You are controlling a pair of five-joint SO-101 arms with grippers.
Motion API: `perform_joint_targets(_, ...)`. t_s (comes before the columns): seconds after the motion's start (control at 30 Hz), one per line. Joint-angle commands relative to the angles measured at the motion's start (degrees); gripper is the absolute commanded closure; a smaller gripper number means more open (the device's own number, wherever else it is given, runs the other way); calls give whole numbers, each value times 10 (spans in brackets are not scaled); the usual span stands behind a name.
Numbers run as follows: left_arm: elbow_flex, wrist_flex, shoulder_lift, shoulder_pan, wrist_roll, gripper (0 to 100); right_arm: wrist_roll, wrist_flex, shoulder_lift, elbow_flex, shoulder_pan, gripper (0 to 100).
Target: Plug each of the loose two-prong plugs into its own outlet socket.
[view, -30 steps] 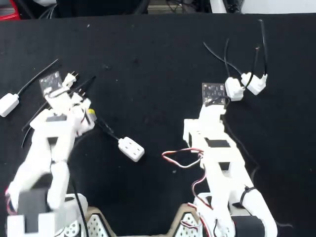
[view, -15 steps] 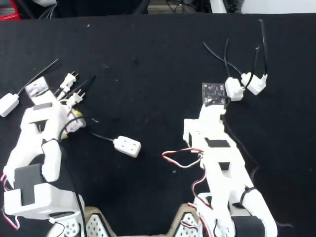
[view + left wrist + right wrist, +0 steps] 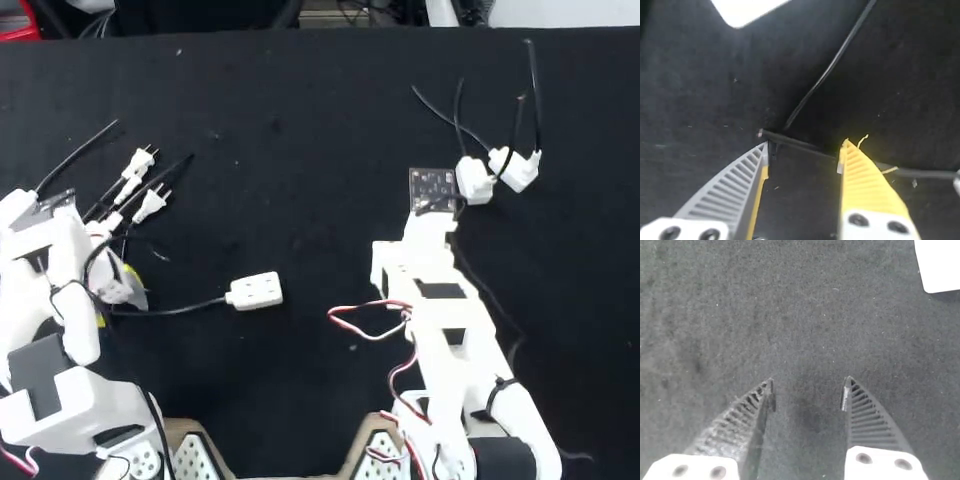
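Two loose two-prong plugs [image 3: 140, 160] [image 3: 150, 203] lie at the back left on the black table. A white outlet socket [image 3: 255, 290] lies left of centre, and its black cable [image 3: 165, 308] runs left to my left arm [image 3: 50, 250]. My left gripper [image 3: 802, 147] is open, one finger grey and one yellow, and a black cable [image 3: 920, 172] crosses just at its tips. A white block [image 3: 747, 7] lies beyond it. My right gripper [image 3: 807, 390] is open over bare cloth, a little short of the white socket [image 3: 940, 265] [image 3: 475, 180].
Two white sockets [image 3: 515, 168] with black cords cluster at the back right, beside the right arm's tip. Another white socket [image 3: 12, 207] sits at the far left edge, partly behind the left arm. A red-and-white wire [image 3: 360, 320] loops off the right arm.
The left arm has swung left and nearer me, toward the table's left edge. The central socket slid left and turned as its cable was dragged along. The right arm has not moved.
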Motion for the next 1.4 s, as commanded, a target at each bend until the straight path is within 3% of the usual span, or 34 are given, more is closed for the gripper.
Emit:
perform_joint_targets(0.0,-79,34,-3,-21,-74,777,-7,-12,-21,-40,-11,794)
perform_joint_targets(0.23,-252,93,4,-51,-142,773,-7,-12,-19,-40,-11,794)
perform_joint_targets(0.47,-285,16,9,-64,-324,777,-7,-11,-21,-40,-11,794)
perform_joint_targets(0.63,-296,-37,55,-67,-314,777,-7,-11,-22,-40,-11,794)
perform_joint_targets(0.83,-356,11,105,35,-314,777,-7,-11,-19,-40,-11,794)
perform_joint_targets(1.03,-407,-26,184,109,-314,777,-7,-11,-19,-40,-11,794)
perform_joint_targets(1.2,-474,-76,277,109,-314,777,-7,-10,-19,-40,-10,794)
perform_joint_targets(1.37,-564,-29,360,115,-313,777,-7,-12,-19,-40,-11,794)
